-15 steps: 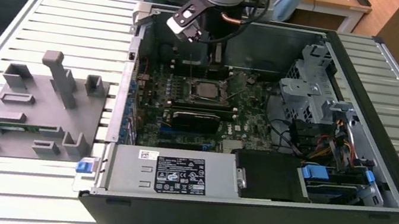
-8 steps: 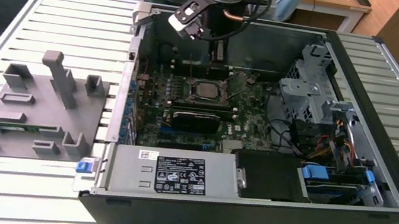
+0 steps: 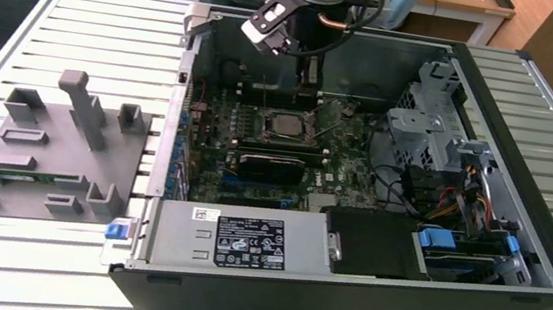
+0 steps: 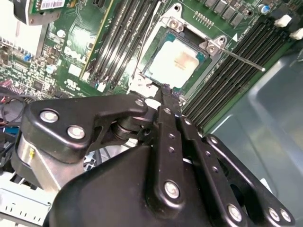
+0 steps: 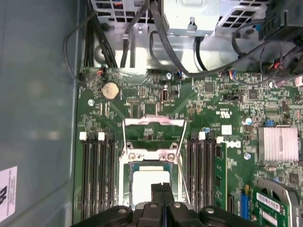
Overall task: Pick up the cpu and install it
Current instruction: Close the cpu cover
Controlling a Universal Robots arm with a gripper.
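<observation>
Claw (image 5: 162, 188) pinched shut, empty; the cpu (image 5: 141, 184) lies just below it in the socket (image 5: 150, 155). Any press should be centred, level, gentle.

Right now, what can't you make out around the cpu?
- The cpu: one edge is hidden behind the gripper in the first wrist view.
- Its top markings: washed out by glare in the second wrist view.
- Whether the fingertips touch it: the gripper's body blocks the contact in both wrist views.
- Whether it is fully seated: too small in the exterior view.
</observation>
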